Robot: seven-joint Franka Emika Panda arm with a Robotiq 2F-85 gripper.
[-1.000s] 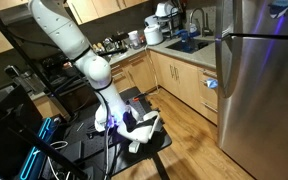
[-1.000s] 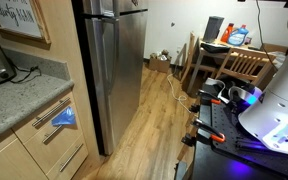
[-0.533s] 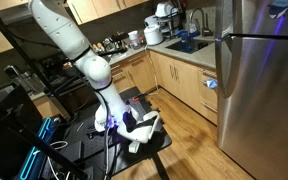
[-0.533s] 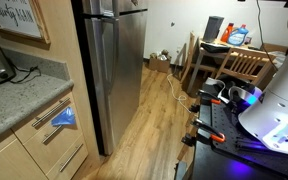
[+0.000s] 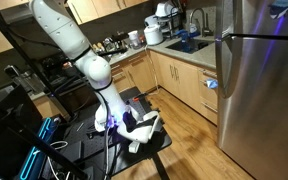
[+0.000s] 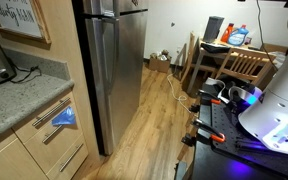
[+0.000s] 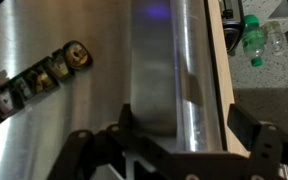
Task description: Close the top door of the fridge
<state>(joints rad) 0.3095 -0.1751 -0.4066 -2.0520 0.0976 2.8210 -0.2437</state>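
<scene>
The fridge (image 5: 269,100) stands tall and grey at the right of an exterior view, and at the middle left (image 6: 112,75) of the other exterior view. Its top door (image 5: 267,16) is the short upper steel panel. In the wrist view my gripper (image 7: 188,135) is open, with its dark fingers (image 7: 252,132) spread wide. A rounded brushed-steel door edge (image 7: 174,70) with a purple glint runs between them. Steel fills the left of that view, with a row of magnets (image 7: 54,66) on it. My gripper is out of frame in both exterior views.
The white arm (image 5: 74,45) rises from its base on a dark stand. Light-wood cabinets (image 5: 184,80) and a sink counter adjoin the fridge. A green bottle (image 7: 252,38) lies on a speckled counter beside a wood strip (image 7: 220,60). A wooden table and chairs (image 6: 234,60) stand beyond.
</scene>
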